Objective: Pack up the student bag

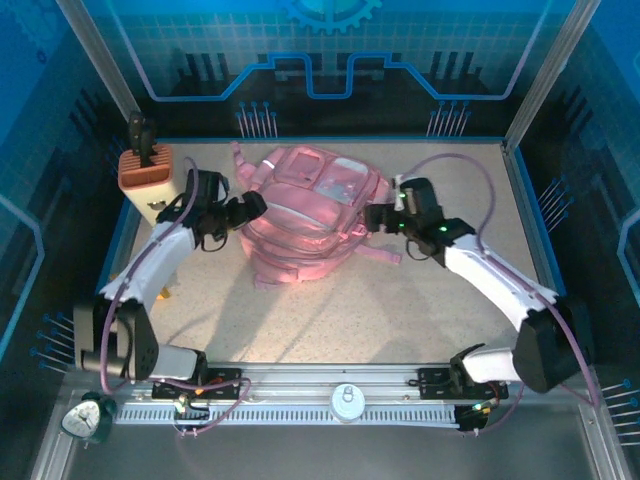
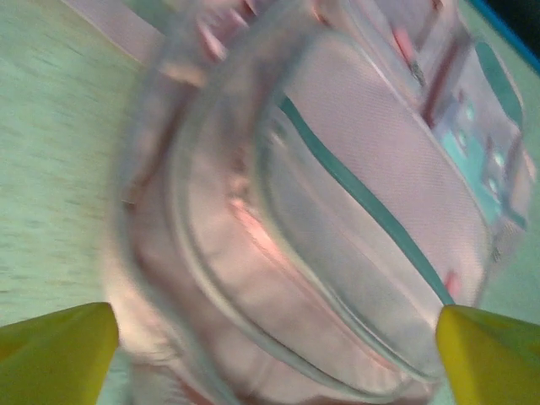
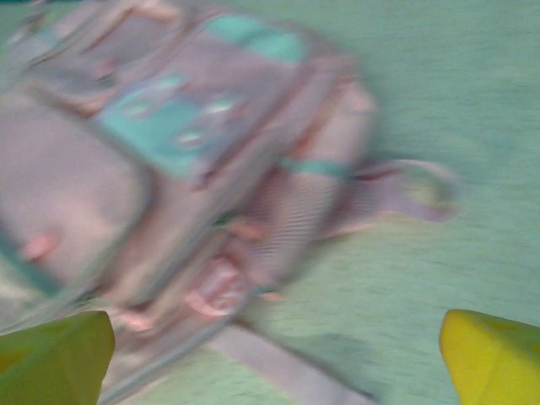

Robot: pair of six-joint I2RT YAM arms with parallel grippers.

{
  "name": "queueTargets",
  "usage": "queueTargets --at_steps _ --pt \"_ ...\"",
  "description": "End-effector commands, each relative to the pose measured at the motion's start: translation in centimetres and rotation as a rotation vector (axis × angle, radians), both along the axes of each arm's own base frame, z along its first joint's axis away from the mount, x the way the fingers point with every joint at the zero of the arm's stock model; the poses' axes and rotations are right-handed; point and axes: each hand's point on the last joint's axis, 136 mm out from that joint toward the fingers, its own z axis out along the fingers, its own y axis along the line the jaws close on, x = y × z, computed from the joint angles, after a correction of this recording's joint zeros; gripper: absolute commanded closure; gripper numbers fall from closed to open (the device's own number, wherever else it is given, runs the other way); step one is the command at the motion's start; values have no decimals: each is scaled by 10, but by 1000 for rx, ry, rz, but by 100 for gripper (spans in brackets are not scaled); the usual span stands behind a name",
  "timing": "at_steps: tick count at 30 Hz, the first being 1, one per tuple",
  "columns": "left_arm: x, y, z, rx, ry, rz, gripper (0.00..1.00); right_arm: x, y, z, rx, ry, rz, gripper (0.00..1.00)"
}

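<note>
Top view: nearest the lens, the alu rail [image 1: 300,390] w/ both arm bases runs along the bottom edge. Above it, mid-frame, the student bag [image 1: 305,215] lies flat on the speckled surface [image 1: 350,320], front pockets up. Left jaws sit at its left flank and right jaws at its right flank, each just beside the fabric; can't tell if they touch. A tan slotted holder [image 1: 145,168] stands upper left, well apart from the bag.

Left wrist: yellow fingertips [image 2: 51,354] in both bottom corners, spread wide, nothing pinched, so released. The bag takes up most of the frame beyond them, blurred, w/ teal trim running diagonally.

Right wrist: fingertips [image 3: 494,354] likewise in both bottom corners, wide apart, released. The bag is upper left to centre, and a strap loop [image 3: 422,190] lies out to the right on the surface. V. blurred.

Progress (my read): teal bits show thru the clear front pocket, so smth may already be in. Can't tell whether the zips are shut. Neither jaws carry an item, so how much packing is left can't be judged.
</note>
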Motion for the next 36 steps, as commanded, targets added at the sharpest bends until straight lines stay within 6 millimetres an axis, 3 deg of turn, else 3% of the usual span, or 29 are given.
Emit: queueTargets --at_steps 1,4,6,8,11,15,18,21,24,36 --pt "-12 75 -6 364 -50 191 1 -8 -88 -18 -116 -21 -311 0" --pt "-13 112 -18 566 -114 286 1 -11 -137 -25 -189 -120 -434 0" --pt "-9 121 -32 635 -179 282 1 -13 -157 -39 -230 -174 -447 0" --pt "-2 116 -44 631 -252 243 1 -10 -162 -47 -236 -241 -415 0" --pt "9 102 -54 615 -395 174 1 -2 -156 -61 -204 -311 -302 0" --pt "18 86 -43 605 -558 95 1 17 -136 -64 -168 -350 -158 0" --pt "23 74 -57 579 -578 14 1 23 -113 -73 -108 -392 -26 0" --pt "23 56 -70 566 -616 -89 1 18 -90 -81 -155 -465 62 0" --pt "28 65 -72 562 -566 -45 1 30 -100 -89 -170 -364 4 0" --pt "28 69 -70 556 -571 -30 1 30 -96 -88 -184 -380 14 0"
